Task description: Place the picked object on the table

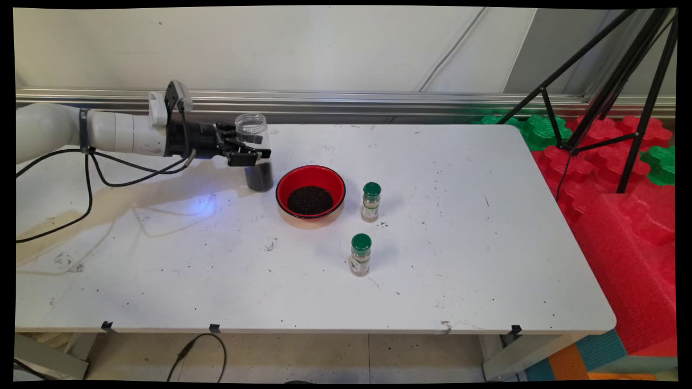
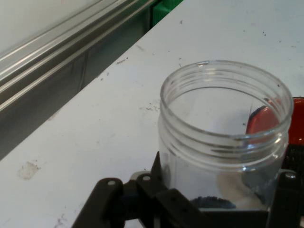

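My gripper reaches in from the left, level with the table, and is shut on a clear lidless plastic jar. The jar stands upright with a dark layer of grounds in its bottom. In the hand view the jar fills the space between the two fingers, which press on its sides below the threaded rim. Just right of the jar sits a red bowl with dark grounds inside; a sliver of the bowl shows at the hand view's right edge.
Two small green-capped spice jars stand right of the bowl, one close to it and one nearer the front. A metal rail runs along the wall. A black tripod and red foam blocks lie off the table's right end.
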`<state>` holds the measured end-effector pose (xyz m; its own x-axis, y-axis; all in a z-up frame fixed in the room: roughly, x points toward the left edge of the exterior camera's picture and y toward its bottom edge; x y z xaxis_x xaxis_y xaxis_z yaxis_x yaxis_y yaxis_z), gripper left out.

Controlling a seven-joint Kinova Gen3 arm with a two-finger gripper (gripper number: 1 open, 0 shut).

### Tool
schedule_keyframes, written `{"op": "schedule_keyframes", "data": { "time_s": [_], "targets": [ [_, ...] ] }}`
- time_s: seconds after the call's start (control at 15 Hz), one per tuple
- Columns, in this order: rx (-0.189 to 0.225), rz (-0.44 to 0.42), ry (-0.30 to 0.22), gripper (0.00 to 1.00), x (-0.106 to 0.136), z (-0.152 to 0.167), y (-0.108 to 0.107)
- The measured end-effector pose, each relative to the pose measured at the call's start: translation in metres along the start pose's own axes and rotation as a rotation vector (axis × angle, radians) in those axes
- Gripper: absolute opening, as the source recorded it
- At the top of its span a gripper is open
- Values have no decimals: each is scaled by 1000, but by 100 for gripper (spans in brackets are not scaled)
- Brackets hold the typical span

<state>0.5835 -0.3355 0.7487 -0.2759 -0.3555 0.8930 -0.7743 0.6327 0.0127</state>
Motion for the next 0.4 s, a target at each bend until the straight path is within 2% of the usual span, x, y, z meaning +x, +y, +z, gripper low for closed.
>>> {"op": "schedule_keyframes", "data": {
  "time_s": [0.2,0.27,0.4],
  "targets": [
    [1,3,-5,0,-2,0,-1],
    [2,4,-7,100,-3,0,-1],
    [2,6,-9,100,-4,-1,-1]
  ]
}}
